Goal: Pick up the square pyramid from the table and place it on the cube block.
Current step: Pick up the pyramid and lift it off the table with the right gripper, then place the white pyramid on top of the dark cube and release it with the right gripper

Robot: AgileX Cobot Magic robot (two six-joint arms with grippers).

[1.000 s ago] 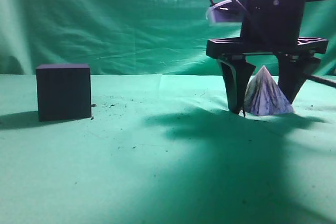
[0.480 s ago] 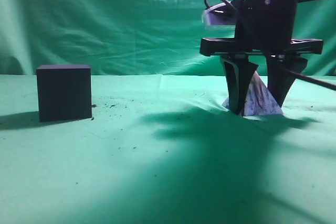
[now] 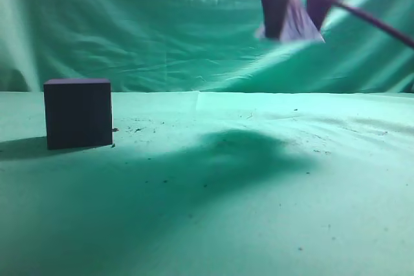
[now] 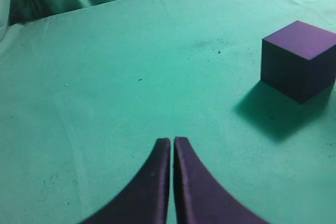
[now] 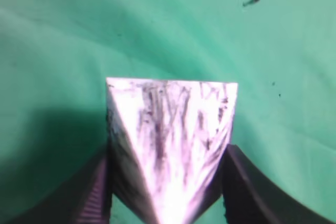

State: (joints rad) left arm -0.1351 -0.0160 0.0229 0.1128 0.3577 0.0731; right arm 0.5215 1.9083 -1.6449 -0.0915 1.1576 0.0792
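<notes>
Green backdrop; right hand [image 3: 296, 4] partly cropped.

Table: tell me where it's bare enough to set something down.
Nearly all the table is bare: everything right of and in front of the cube block. The square pyramid hangs overhead in the right gripper. Nowhere is crowded.

The right gripper [image 3: 296, 11] hangs high above the far right part of the table, its 2 dark fingers [image 3: 273, 1] pointing down and clamped on the sides of the square pyramid [image 3: 297, 22]. The left gripper [image 4: 171, 153] hovers low, its 2 straight fingers pressed together.
</notes>
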